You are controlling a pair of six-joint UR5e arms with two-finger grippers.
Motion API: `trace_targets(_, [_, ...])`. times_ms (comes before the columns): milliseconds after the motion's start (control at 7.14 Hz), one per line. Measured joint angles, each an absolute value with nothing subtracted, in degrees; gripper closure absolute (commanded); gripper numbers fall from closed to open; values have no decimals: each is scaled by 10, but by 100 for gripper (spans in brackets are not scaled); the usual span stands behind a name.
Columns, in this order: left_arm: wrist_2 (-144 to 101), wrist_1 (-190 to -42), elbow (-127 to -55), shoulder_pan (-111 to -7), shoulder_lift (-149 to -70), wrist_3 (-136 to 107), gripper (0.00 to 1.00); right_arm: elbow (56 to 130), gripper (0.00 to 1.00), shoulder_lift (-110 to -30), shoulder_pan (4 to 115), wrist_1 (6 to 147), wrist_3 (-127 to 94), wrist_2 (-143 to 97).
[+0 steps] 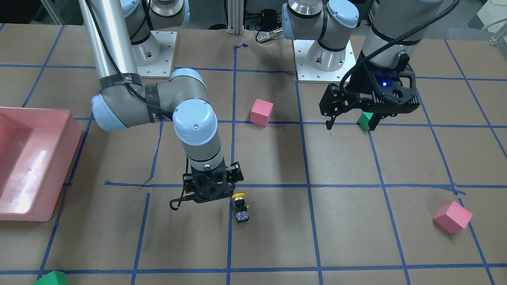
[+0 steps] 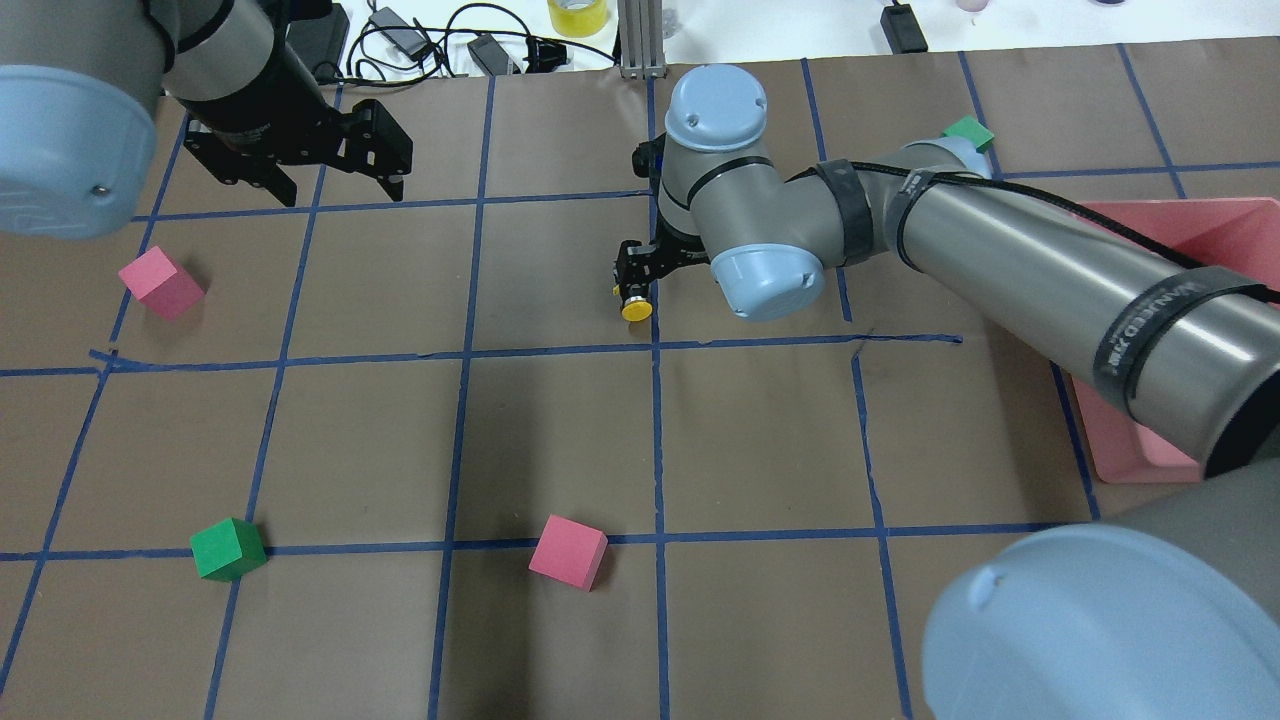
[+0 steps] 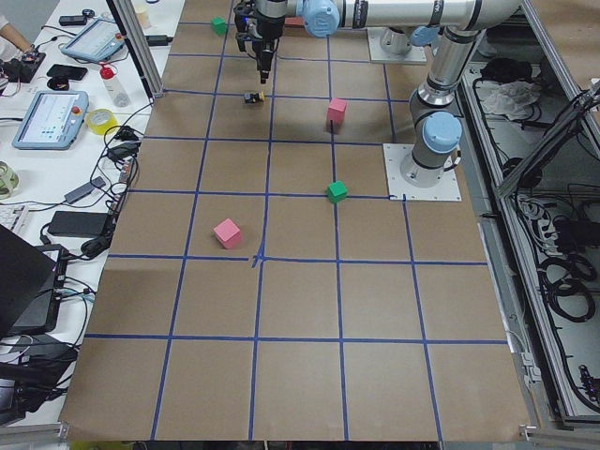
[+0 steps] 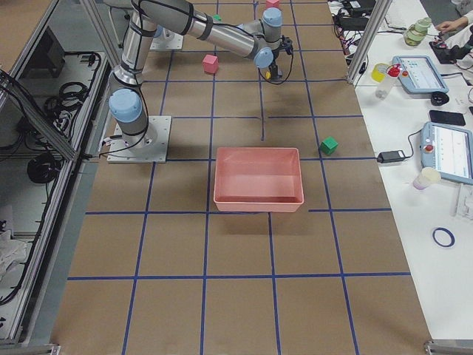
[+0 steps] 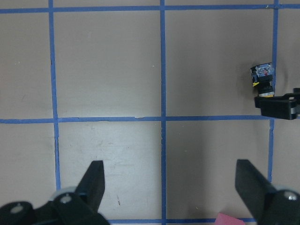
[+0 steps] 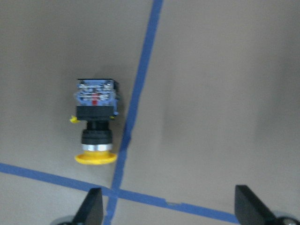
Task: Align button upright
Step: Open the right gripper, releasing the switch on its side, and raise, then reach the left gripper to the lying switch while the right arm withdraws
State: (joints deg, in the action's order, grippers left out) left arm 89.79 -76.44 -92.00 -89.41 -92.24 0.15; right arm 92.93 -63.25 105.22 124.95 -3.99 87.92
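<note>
The button lies on its side on the brown paper, beside a blue tape line, its yellow cap pointing toward the robot. In the right wrist view the button shows whole, cap toward the bottom of the view. My right gripper hovers above the table just beside the button, open and empty, its fingers wide apart. My left gripper is open and empty, well away from the button, above bare brown paper. The left wrist view shows the button far off.
A pink foam cube sits mid-table, another at the view's right, and a green cube at the bottom left edge. A pink bin stands at the view's left, on my right side.
</note>
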Motion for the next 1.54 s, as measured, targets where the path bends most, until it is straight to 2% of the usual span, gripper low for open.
trace_targets(420, [895,-629,-1019,-911,-926,-13,0,931,0,-769,943,1042,17,900])
trace_targets(700, [900,-496,-1096,-954,-945,-57,0,927,0,-828,906,959,47,900])
trace_targets(1120, [932,-277,-1177,-1027,-1024,-156,0,907,0,-858,897,926,51,902])
trace_targets(1540, [963,-88,-1187,-1075,-1140,-226,2,901,0,-859,897,929,55,900])
